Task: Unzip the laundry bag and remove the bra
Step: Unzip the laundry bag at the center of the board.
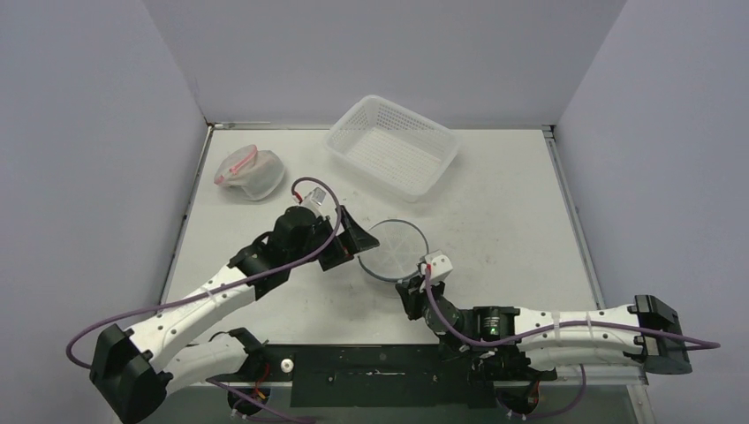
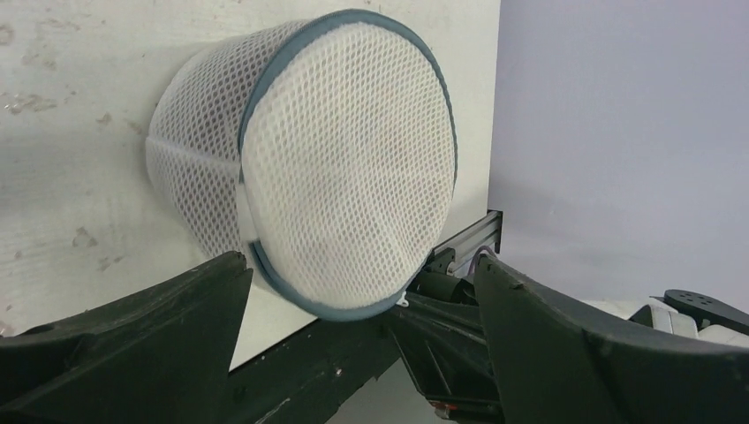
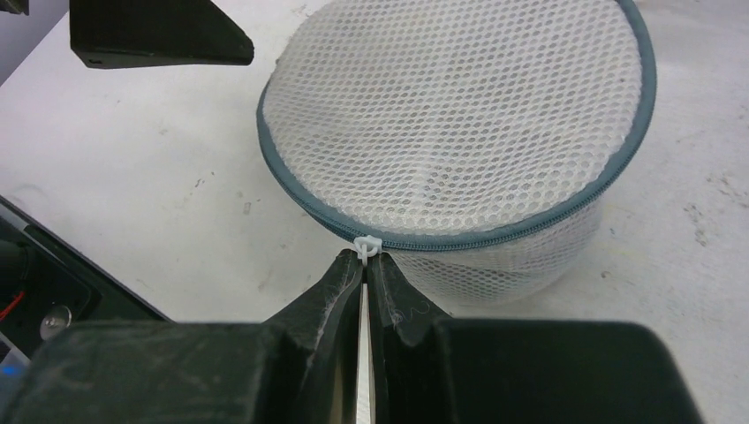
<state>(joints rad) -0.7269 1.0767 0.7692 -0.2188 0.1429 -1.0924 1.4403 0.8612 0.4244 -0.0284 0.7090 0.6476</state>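
Your right gripper [image 3: 365,265] is nearest, clenched on the small white zipper pull [image 3: 366,245] at the near rim of the round white mesh laundry bag [image 3: 459,115], which sits on the counter [image 3: 132,177] between the two arms. Your left gripper [image 2: 359,269] is spread wide, just beside the bag's left side and grasping nothing. The grey zip looks fully closed around the rim, so by my judgement unzipping has barely begun; the bra, not clearly visible through the mesh, remains to be taken out.
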